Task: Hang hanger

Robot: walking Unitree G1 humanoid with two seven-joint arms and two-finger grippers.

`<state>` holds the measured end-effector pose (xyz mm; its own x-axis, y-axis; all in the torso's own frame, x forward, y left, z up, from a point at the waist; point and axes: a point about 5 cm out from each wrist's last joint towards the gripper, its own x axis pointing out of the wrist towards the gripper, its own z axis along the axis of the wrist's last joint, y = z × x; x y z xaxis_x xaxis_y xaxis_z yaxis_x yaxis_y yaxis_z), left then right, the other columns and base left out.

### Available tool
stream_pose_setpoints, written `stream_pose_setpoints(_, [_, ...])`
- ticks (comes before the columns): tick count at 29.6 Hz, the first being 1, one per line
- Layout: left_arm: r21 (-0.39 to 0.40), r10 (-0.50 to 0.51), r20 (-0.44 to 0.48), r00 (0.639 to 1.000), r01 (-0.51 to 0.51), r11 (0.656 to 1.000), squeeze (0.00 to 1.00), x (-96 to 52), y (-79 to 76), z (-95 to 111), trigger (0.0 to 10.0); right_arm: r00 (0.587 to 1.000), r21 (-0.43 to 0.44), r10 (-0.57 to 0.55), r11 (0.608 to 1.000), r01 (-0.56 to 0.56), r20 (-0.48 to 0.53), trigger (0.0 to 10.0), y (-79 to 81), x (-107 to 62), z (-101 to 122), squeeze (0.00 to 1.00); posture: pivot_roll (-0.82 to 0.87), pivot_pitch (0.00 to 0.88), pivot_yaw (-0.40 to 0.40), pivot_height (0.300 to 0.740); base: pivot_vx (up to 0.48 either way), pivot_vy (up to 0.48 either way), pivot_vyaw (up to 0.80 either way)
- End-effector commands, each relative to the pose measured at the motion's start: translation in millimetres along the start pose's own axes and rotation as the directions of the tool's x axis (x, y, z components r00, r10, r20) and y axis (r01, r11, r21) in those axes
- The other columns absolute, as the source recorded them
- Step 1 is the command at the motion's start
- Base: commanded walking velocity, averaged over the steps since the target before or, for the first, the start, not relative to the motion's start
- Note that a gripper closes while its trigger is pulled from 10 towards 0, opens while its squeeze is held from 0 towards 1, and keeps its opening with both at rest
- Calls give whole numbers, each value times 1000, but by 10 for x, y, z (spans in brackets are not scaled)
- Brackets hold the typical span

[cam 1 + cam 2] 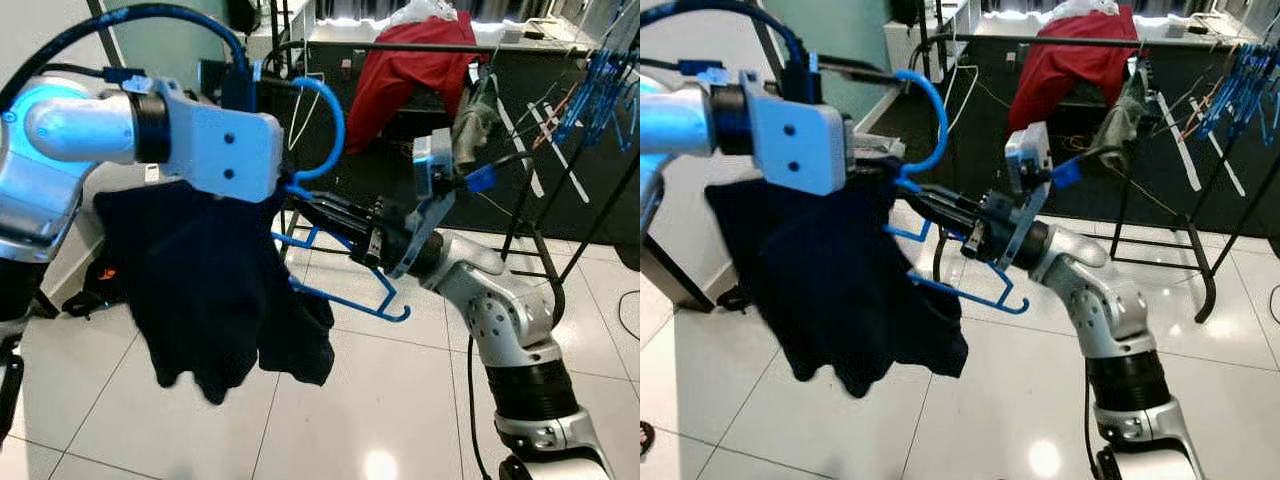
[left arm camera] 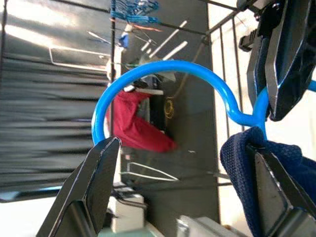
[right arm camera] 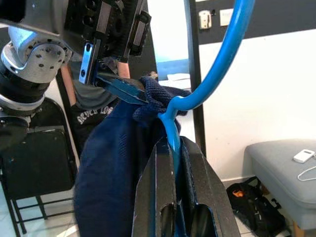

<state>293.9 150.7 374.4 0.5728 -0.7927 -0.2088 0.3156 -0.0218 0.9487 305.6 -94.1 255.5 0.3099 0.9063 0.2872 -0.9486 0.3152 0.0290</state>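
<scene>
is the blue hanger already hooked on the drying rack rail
No, the blue hanger hangs in mid-air with the dark garment on it, gripped by the right gripper, well short of the rack rail.

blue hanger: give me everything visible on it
The thin blue hanger, plastic-coated by its look, has a round open hook at the top, a neck, and lower bars ending in a small upturned hook. A dark navy knit garment hangs from it and covers most of its frame. The right gripper is shut on the neck just below the hook. The left gripper is at the hook, one finger by its tip. It is held in mid-air, not yet on the black drying rack.
</scene>
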Motion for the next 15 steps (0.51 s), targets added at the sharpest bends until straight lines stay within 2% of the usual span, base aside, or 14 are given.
stream_pose_setpoints(1, [-163, -40, -197, 980, 8, 987, 0, -207, -56, -387, 10000, 995, -53, -36, 998, 42, 95, 10000, -53, -73, 181, 0, 8, 39, 20, 740, 0, 0, 0])
stream_pose_setpoints(2, [-179, -39, -236, 971, -4, 984, 0, -240, -58, -450, 10000, 995, -55, -40, 997, 45, 95, 10000, -53, -74, 181, 0, 8, 39, 20, 740, 0, 0, 0])
stream_pose_setpoints(3, [-190, -45, -261, 964, -5, 982, 0, -256, -67, -504, 9569, 994, -56, -45, 997, 50, 96, 10000, -55, -75, 181, 0, 9, 38, 20, 740, 0, 0, 0])
stream_pose_setpoints(4, [-190, -45, -261, 964, -5, 982, 0, -256, -67, -504, 9569, 994, -56, -45, 997, 50, 96, 10000, -55, -75, 181, 0, 9, 38, 20, 740, 0, 0, 0])
stream_pose_setpoints(5, [-180, -68, -268, 961, 20, 983, 24, -261, -94, -526, 0, 994, -55, -48, 997, 54, 98, 10000, -58, -77, 181, 0, 9, 43, 21, 740, 0, 0, 0])
stream_pose_setpoints(8, [-169, -87, -260, 962, 43, 985, 0, -254, -130, -527, 0, 994, -54, -53, 997, 59, 101, 10000, -63, -81, 185, 0, 9, 49, 20, 740, 0, 0, 0])
stream_pose_setpoints(9, [-165, -104, -249, 963, 63, 984, 0, -244, -158, -512, 7333, 993, -54, -55, 997, 60, 102, 10000, -65, -84, 187, 0, 8, 48, 22, 740, 0, 0, 0])
stream_pose_setpoints(10, [-165, -104, -249, 963, 63, 984, 0, -244, -158, -512, 7333, 993, -54, -55, 997, 60, 102, 10000, -65, -84, 187, 0, 8, 48, 22, 740, 0, 0, 0])
stream_pose_setpoints(11, [-167, -122, -241, 963, 82, 982, 0, -236, -181, -500, 10000, 993, -55, -57, 997, 63, 103, 10000, -68, -86, 189, 0, 8, 48, 22, 740, 0, 0, 0])
stream_pose_setpoints(15, [-196, -149, -219, 964, 106, 975, 0, -247, -185, -466, 10000, 992, -59, -61, 996, 68, 113, 10000, -74, -86, 209, 0, 7, 53, 27, 740, 0, 0, 0])
